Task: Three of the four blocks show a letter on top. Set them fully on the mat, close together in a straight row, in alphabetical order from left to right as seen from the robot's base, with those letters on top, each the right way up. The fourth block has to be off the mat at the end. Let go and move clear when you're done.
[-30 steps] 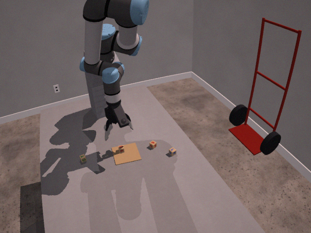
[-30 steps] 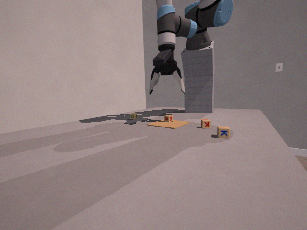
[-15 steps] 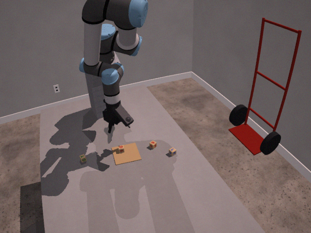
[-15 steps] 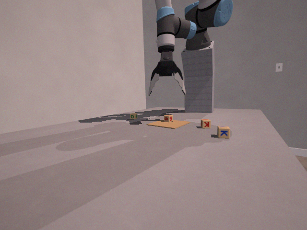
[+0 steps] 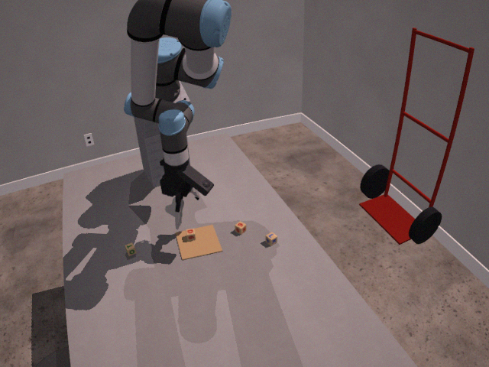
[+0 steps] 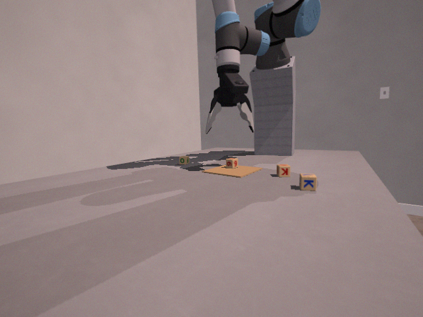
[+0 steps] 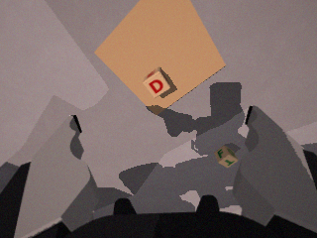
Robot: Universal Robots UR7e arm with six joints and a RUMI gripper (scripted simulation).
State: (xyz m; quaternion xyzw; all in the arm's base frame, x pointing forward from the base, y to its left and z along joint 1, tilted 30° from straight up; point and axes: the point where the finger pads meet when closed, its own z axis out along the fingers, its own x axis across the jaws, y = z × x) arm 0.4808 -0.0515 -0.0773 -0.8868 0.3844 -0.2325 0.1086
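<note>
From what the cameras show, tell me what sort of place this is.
Probably a bare workroom or storage room: plain grey walls with a white baseboard, a mottled brown concrete floor, and a red two-wheeled hand truck leaning against the wall.

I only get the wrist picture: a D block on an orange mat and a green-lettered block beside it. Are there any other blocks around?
Observer: Yes, two more, both off the mat on the table: a red-marked block and, farther out, a blue-marked block.
Visitor: How high up is the claw?
Observer: The gripper hangs well above the table, open and holding nothing.
Visitor: Anything else in the room?
Observer: A red hand truck stands by the wall.
</note>
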